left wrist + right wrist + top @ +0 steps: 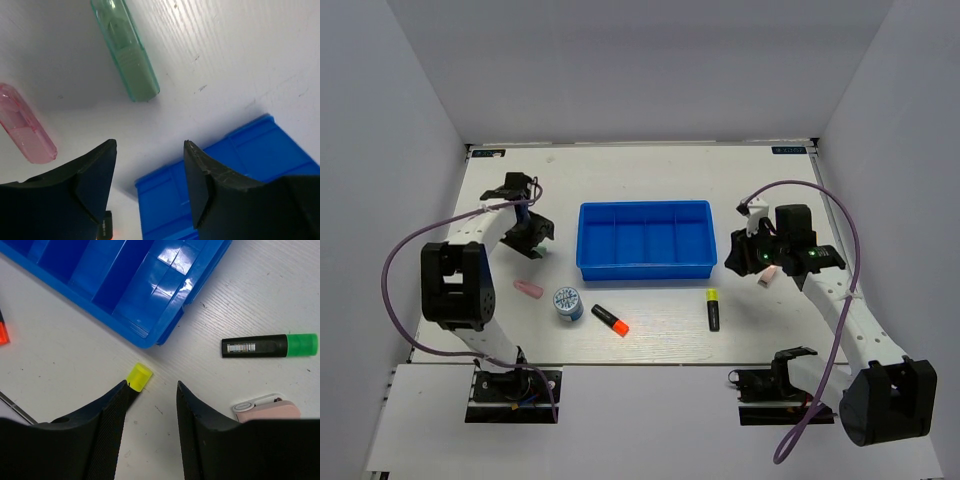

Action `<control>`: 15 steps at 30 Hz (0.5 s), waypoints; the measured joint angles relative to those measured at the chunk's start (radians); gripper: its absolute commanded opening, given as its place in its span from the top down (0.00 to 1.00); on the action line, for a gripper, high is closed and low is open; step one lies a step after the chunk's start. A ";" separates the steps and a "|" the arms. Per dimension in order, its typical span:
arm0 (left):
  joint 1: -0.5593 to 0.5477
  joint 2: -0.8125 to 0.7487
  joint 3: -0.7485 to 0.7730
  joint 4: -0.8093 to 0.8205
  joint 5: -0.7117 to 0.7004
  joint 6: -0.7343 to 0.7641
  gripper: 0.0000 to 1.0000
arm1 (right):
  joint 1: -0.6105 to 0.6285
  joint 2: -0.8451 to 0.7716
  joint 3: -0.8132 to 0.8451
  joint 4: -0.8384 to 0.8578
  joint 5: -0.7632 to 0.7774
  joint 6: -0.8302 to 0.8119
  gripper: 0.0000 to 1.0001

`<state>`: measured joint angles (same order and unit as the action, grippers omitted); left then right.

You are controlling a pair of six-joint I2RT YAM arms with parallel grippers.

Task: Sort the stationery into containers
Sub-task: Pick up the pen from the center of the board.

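Tray (645, 262): blue rectangular plastic, four narrow compartments; mid-counter, nearer the far edge.
Left gripper (150, 170): black fingers spread wide, holding nothing; above the white counter (660, 165) toward its left edge, off the tray's left end.
Below it: translucent green piece (127, 47) and translucent pink piece (25, 125), lying apart.
Right gripper (152, 405): fingers parted, nothing gripped; toward the right edge, off the tray's right end. One finger overlaps the yellow-capped black marker (138, 376); they do not touch.
Beside it: green-capped black marker (270, 345), pink stapler (265, 409).
Near edge: orange-capped black marker (610, 319), round blue-and-white jar (568, 302) just left of it.
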<state>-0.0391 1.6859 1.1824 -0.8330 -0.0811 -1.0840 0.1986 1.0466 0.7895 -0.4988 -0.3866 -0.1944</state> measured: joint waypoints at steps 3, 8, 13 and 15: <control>0.003 0.042 0.044 -0.019 -0.023 -0.019 0.32 | 0.001 0.000 0.000 -0.003 0.013 -0.001 0.53; 0.008 0.129 0.116 -0.060 -0.045 -0.034 0.31 | 0.001 0.000 0.000 -0.004 0.038 -0.005 0.53; 0.013 0.181 0.130 -0.091 -0.059 -0.042 0.31 | 0.001 0.000 0.000 -0.004 0.052 -0.005 0.51; 0.017 0.199 0.132 -0.099 -0.061 -0.047 0.31 | 0.001 0.000 0.000 -0.004 0.055 -0.005 0.51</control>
<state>-0.0223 1.8851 1.3144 -0.9318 -0.1425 -1.1305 0.1997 1.0462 0.7895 -0.5026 -0.3313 -0.1993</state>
